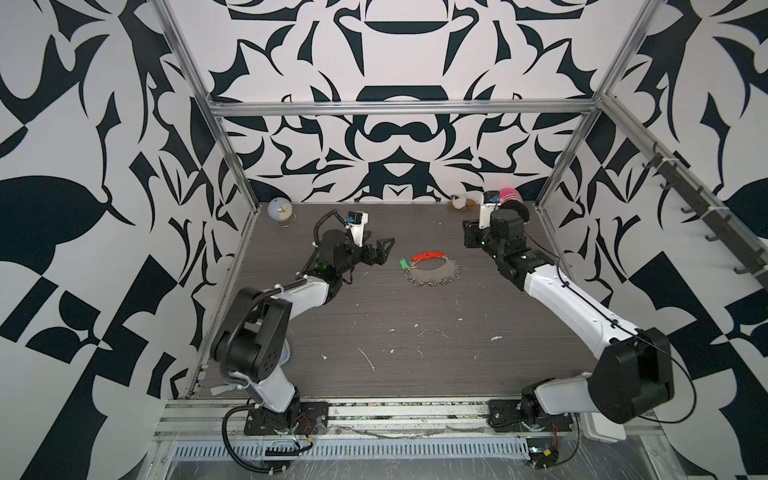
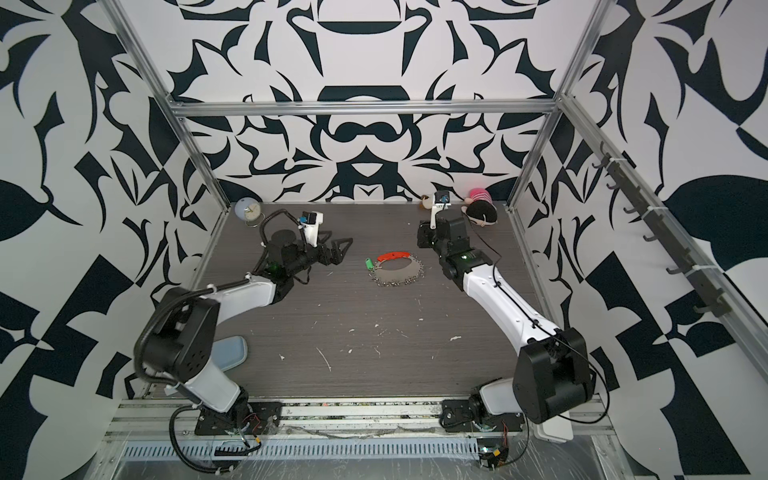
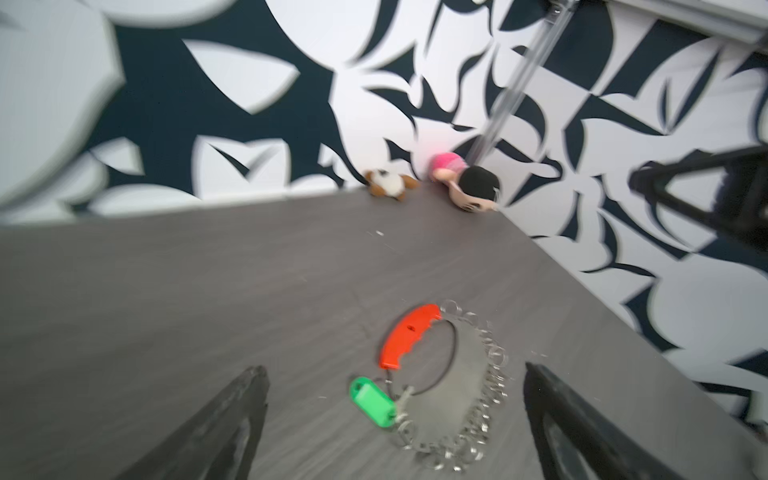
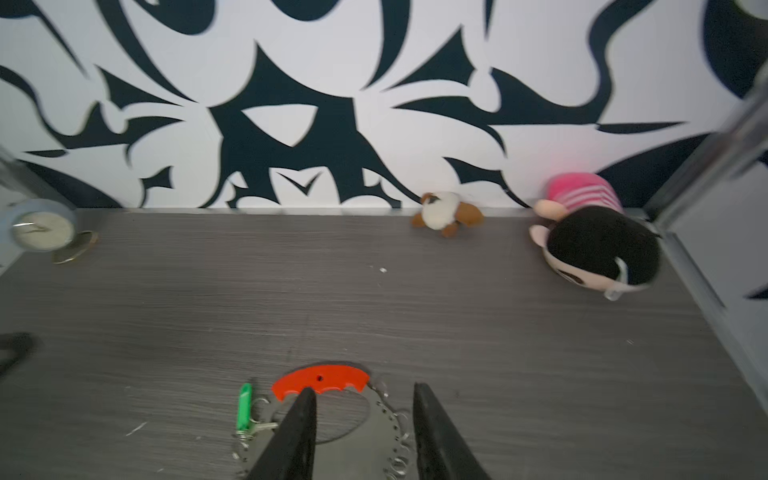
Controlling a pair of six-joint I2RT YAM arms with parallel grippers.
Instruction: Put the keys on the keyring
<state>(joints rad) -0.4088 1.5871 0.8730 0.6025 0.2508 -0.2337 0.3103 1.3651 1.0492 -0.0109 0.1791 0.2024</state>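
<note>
The keyring (image 1: 433, 277) lies flat mid-table, a grey plate edged with small rings, its red-orange piece (image 1: 428, 255) on the far side. The keys, a green tag (image 1: 402, 263), lie at its left edge with their ring end against the plate (image 3: 478, 409); I cannot tell whether they are threaded on it. My left gripper (image 1: 384, 251) hovers just left of them, wide open and empty. The left wrist view shows the green tag (image 3: 372, 401) and the red-orange piece (image 3: 409, 336) beyond the left gripper (image 3: 395, 370). My right gripper (image 4: 363, 388) hangs over the plate, open and empty.
A small globe clock (image 1: 279, 210) stands in the back left corner. A brown plush dog (image 1: 461, 203) and a pink-and-black plush doll (image 1: 513, 203) lie along the back wall. A blue-grey pad (image 2: 232, 353) sits by the left arm's base. Metal frame posts edge the table.
</note>
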